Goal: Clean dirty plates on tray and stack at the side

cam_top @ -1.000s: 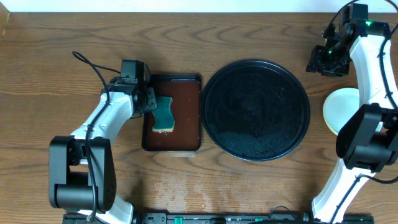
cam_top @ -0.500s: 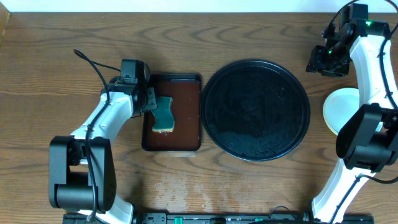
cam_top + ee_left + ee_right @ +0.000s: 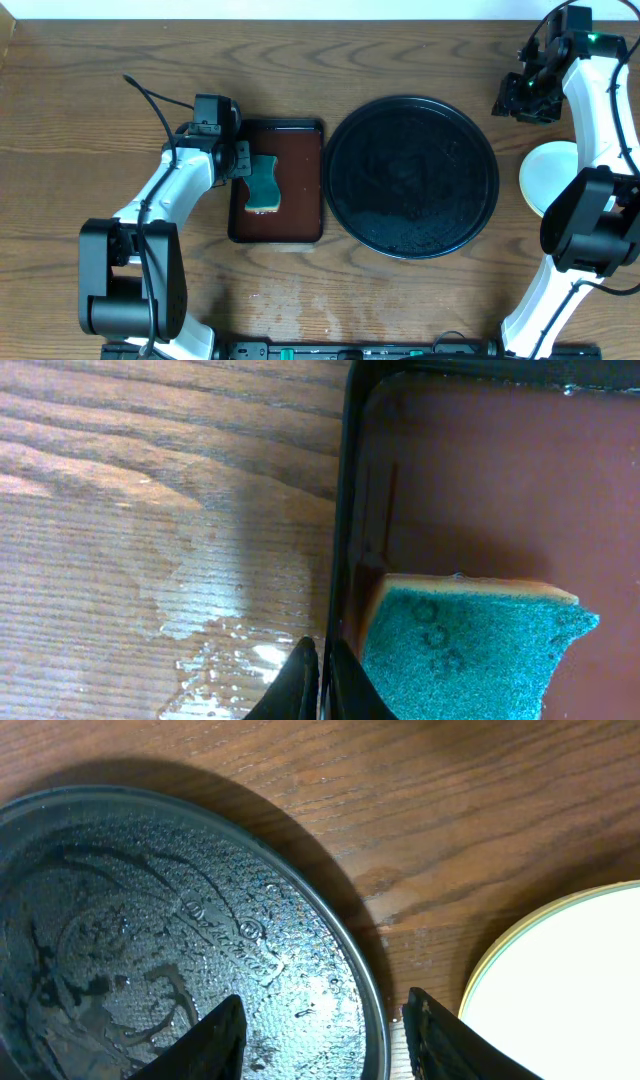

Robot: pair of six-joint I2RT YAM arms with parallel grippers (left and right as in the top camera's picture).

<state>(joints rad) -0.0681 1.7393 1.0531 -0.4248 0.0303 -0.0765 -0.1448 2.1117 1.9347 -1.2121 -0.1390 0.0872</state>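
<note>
At the table's right edge a pale plate sits on bare wood, and the tray (image 3: 412, 178) stands empty, so the task looks all but finished; the left claw (image 3: 318, 680) is pinched shut on nothing beside the sponge (image 3: 470, 652); the right claw (image 3: 322, 1030) hangs half-wide and empty; what remains is probably only pulling both arms clear.

A robotics lab bench is indicated: a left arm (image 3: 168, 192) and a right arm (image 3: 600, 120), white and black, are mounted at one edge of a wood-grain table (image 3: 80, 70). A loose cable (image 3: 146, 98) is trailed across it, and only a few props are laid out: a sponge (image 3: 264, 183), a brown tray (image 3: 300, 170), a round black tray (image 3: 412, 176) and a pale plate (image 3: 538, 178).
</note>
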